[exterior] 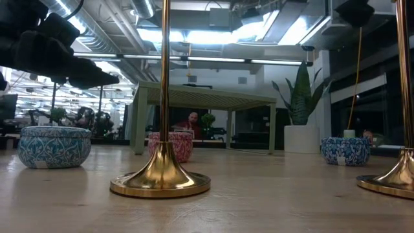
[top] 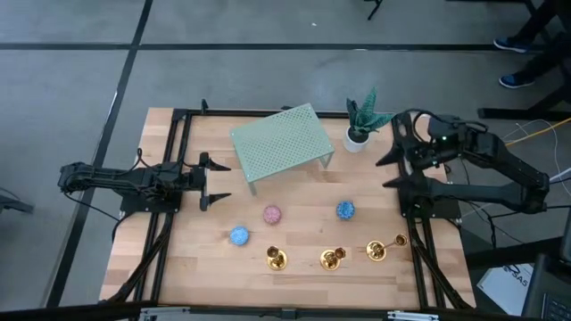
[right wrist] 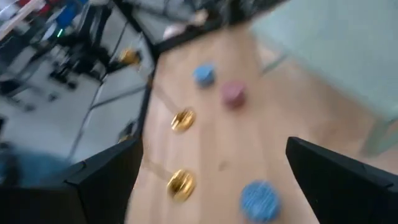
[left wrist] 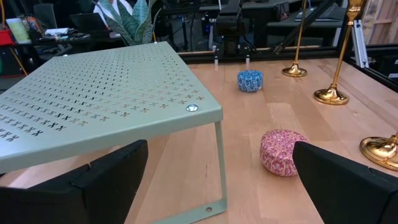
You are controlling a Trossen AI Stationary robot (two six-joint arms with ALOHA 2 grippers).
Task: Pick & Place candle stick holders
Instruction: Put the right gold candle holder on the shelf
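Three gold candle stick holders stand on their round bases in a row near the table's near edge: left (top: 277, 259), middle (top: 333, 259), right (top: 377, 251). In the low view two show, one base in front (exterior: 160, 182) and one at the right (exterior: 396, 178). My left gripper (top: 214, 183) is open and empty at the table's left side, pointing toward the green rack (top: 281, 143). My right gripper (top: 393, 169) is open and empty above the table's far right part, by the plant. The right wrist view shows gold bases (right wrist: 181, 184) below it.
A green perforated metal rack (left wrist: 112, 93) stands at the far middle. A potted plant (top: 361, 120) stands at the far right. Two blue tins (top: 239, 235), (top: 345, 210) and a pink one (top: 271, 215) sit between rack and candle stick holders. A person shows behind the table (exterior: 191, 123).
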